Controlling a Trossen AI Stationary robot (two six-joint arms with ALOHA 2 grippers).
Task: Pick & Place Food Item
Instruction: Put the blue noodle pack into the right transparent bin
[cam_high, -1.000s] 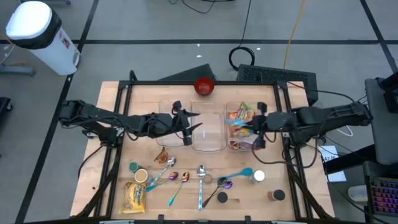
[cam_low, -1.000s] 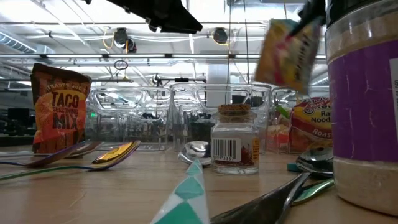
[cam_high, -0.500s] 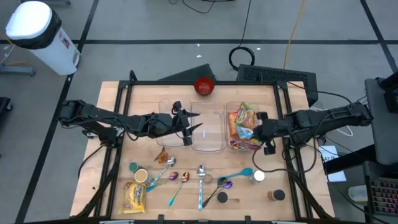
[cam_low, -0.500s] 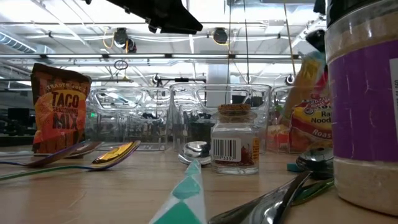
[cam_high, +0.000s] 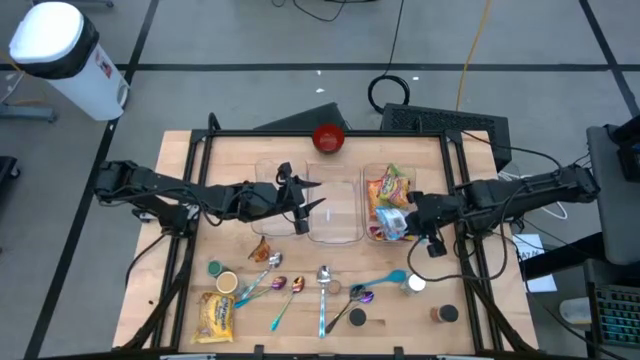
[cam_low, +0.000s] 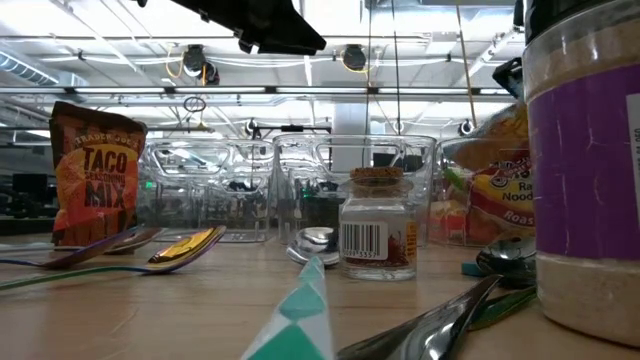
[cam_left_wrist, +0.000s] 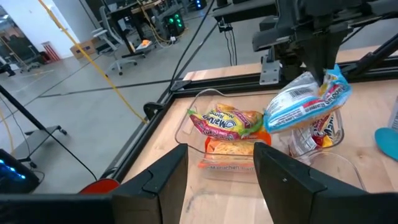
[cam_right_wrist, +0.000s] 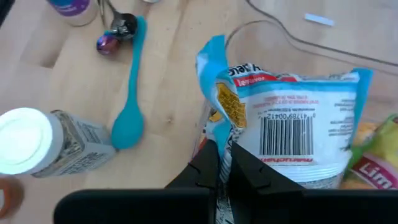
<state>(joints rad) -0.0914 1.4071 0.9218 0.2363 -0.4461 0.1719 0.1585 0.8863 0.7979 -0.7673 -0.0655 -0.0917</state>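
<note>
Evidently the right gripper (cam_right_wrist: 225, 163) pinches the blue noodle packet (cam_right_wrist: 292, 134) by its edge, so it hangs over the clear bin (cam_high: 376, 233) just below; left gripper (cam_left_wrist: 217, 171) waits half-spread

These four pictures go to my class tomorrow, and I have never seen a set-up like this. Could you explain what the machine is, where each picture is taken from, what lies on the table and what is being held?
The machine is two dark robot arms at a wooden table, each ending in a two-finger gripper. One picture looks straight down from above. One looks level across the table top. The other two come from small cameras on each arm's wrist.

The right gripper is shut on a blue and white food packet and holds it over a clear plastic bin with other snack packets inside. The left gripper hangs near a second clear bin, its fingers apart, holding nothing.

On the table lie several spoons, among them a turquoise spoon, a few spice jars, a yellow packet and a red bowl at the far edge.
</note>
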